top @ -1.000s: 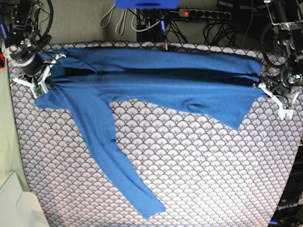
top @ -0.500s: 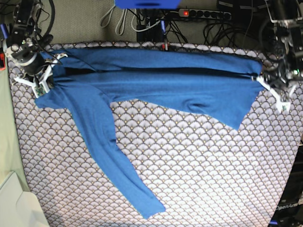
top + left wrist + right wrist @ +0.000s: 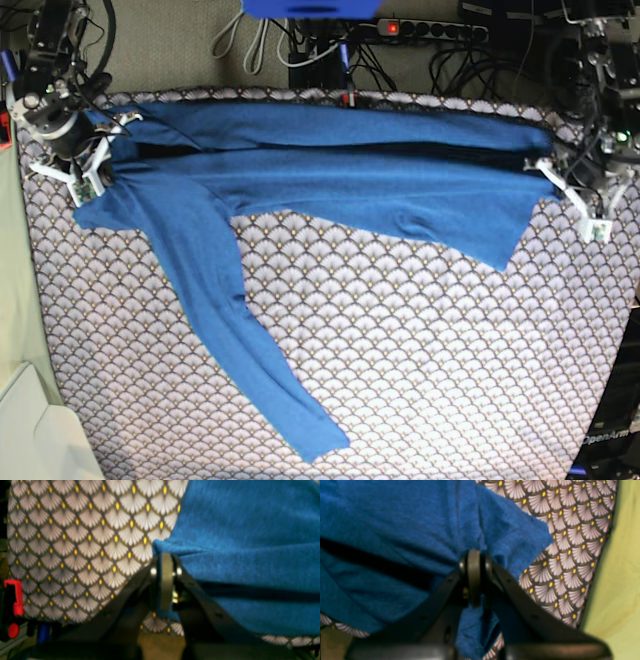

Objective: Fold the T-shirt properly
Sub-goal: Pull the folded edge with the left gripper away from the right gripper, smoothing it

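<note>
I see both my left gripper and right gripper clamped on the T-shirt, stretched across the scallop-patterned cloth.

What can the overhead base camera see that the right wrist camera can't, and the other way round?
Only the base view shows the whole shirt stretched across the patterned cloth, one sleeve trailing toward the near edge, the left gripper at the far end, and the power strip. Only the right wrist view shows the right gripper up close, shut on a bunched fold of fabric, with a yellow-green surface alongside. Both show the blue shirt, the patterned cloth and the right gripper.
</note>
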Controlling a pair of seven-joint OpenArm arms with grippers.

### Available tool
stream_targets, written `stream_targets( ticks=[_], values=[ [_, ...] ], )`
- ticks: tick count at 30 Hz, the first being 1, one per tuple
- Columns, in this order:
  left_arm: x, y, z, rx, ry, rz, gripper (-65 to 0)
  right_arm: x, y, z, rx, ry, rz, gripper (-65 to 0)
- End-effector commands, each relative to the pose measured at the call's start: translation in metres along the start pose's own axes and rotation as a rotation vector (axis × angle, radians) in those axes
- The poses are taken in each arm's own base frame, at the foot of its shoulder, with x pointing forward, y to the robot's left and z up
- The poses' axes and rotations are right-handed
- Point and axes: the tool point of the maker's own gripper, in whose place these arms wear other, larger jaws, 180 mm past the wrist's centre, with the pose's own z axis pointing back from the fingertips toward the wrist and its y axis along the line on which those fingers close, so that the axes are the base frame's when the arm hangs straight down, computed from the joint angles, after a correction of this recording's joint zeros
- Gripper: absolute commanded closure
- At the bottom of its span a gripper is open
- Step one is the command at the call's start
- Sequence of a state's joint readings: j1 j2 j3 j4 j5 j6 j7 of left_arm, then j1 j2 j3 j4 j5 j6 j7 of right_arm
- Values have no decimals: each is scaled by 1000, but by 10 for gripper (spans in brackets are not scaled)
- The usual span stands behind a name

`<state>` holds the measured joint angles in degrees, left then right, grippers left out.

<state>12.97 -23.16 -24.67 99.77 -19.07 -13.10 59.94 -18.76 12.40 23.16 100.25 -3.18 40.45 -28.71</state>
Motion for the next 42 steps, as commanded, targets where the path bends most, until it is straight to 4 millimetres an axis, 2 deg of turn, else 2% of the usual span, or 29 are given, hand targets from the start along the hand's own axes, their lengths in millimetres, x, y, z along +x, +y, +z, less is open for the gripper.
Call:
stream_targets(
  ticks=[1,3,10,13,17,23,31,34,37,42],
  values=[
    [23,9,7,29,-64,-10,-3,9,-10,3,-26,-29,13,0],
    [37,11,7,33,-94,-4,-3,9,-10,3,-26,-30,13,0],
    [106,15,19,45,-253,16,-3,10,-11,3,-27,-31,13,0],
    [129,11,28,38,-298,22,-3,10,-11,3,-27,-31,13,0],
    [149,8,43,39,-314,13,-3,4,-10,0,-20,-17,1,0],
    [151,1,62,49,-300,-31,-3,-1,-8,-3,-12,-8,-12,0],
    [108,0,51,50,-171,-51,-3,5,-12,-4,-19,-22,-11,0],
    [96,11,53,74,-147,-42,-3,6,-12,-5,-20,-26,-11,0],
    [102,26,70,117,-199,-10,-3,7,-14,-7,-21,-25,-15,0],
    [111,35,88,49,-281,-2,-3,6,-13,-7,-20,-24,-17,0]
  ],
)
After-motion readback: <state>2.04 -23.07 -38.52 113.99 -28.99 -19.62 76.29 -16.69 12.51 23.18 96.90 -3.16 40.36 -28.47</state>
